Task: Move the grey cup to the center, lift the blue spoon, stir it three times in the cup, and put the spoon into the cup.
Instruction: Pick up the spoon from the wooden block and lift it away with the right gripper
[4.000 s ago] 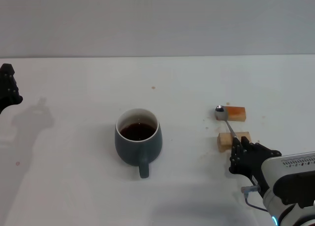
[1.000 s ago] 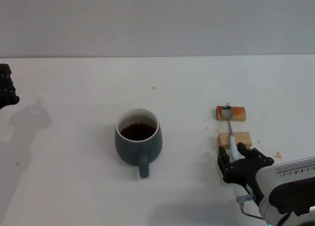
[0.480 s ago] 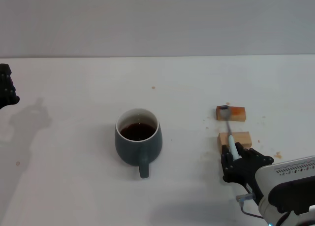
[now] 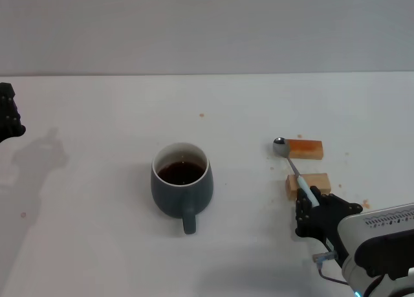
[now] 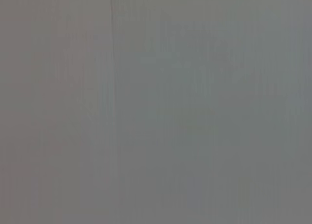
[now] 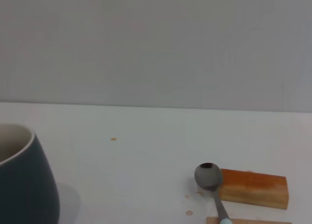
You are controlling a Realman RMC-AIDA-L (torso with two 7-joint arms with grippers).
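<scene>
The grey cup (image 4: 182, 187) stands mid-table with dark liquid inside and its handle toward me; its side also shows in the right wrist view (image 6: 19, 182). The blue spoon (image 4: 294, 167) lies slanted, its pale handle over the nearer wooden block (image 4: 308, 182). Its silver bowl (image 6: 208, 175) is just left of the far orange block (image 4: 304, 148). My right gripper (image 4: 313, 208) is shut on the spoon's handle end, right of the cup. My left gripper (image 4: 6, 112) is parked at the table's far left edge.
The two wooden blocks lie one behind the other at the right; the far one also shows in the right wrist view (image 6: 253, 189). Small brown stains dot the white table (image 4: 97, 116). The left wrist view shows only plain grey.
The spoon's bowl has swung left, off the far orange block. My right gripper has shifted slightly right, with the handle between its fingers. The cup and left arm have not moved.
</scene>
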